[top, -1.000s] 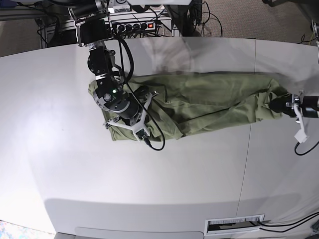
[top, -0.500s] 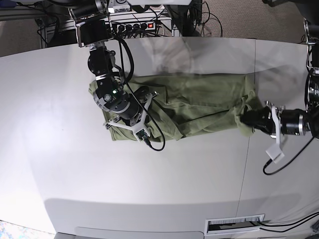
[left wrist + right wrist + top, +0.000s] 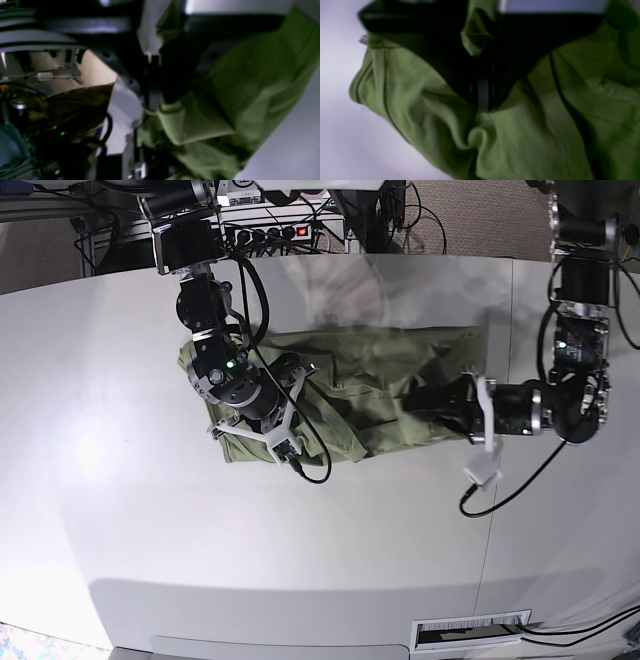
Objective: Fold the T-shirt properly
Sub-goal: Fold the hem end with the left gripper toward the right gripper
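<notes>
T-shirt bunched mid-table — both arms pinching it

Right gripper is clamped shut on the shirt's end, arm angled down over it. Left gripper reaches in level, nearly shut on a fold — it's dragged that edge well inward since a second ago.

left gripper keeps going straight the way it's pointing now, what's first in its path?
More of the T-shirt itself. The left gripper is shut on a fold of it and points across the table toward the right gripper, which pins the shirt's far end. Height above the cloth is unclear.
</notes>
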Controlling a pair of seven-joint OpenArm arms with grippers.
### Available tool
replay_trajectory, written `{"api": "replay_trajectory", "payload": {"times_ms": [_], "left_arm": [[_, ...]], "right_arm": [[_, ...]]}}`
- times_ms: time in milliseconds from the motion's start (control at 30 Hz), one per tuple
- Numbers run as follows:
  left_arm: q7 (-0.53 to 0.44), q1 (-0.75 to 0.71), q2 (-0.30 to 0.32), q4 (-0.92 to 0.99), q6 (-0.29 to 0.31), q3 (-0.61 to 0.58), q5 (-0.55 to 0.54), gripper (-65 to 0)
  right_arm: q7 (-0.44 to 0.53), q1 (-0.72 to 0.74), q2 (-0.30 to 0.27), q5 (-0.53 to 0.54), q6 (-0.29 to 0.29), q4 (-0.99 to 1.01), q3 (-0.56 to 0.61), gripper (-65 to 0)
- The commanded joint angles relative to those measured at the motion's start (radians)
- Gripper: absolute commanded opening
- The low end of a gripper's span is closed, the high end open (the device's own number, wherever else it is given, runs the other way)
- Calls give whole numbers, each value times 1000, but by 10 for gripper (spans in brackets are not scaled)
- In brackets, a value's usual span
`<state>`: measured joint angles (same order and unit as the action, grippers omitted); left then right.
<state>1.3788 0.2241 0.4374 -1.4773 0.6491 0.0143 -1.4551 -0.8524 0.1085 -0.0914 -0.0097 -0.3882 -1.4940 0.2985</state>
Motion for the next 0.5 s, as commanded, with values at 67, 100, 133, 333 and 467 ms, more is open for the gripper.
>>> {"api": "replay_trajectory", "payload": {"times_ms": [67,100,133,333,467], "left_arm": [[-17,20,-17,-14,49,8,-28,-650],[-17,20,-27,-14,49,8,-28,-650],[-17,20,-33,-14,49,8,-28,-650],[-16,29,-41,-14,49,8,-28,-383],[-8,37,-38,-14,49,9,-28,-383]], "right_arm": [[-74,-3,-2,-13,-8,10,3,-650],[-76,-3,-3,-13,-8,9,3,-650],[-79,-3,-2,-13,-8,9,3,-650],[-80,-3,-3,-13,-8,9,3,-650],[-80,-3,-3,-13,-8,8,3,-650]]}}
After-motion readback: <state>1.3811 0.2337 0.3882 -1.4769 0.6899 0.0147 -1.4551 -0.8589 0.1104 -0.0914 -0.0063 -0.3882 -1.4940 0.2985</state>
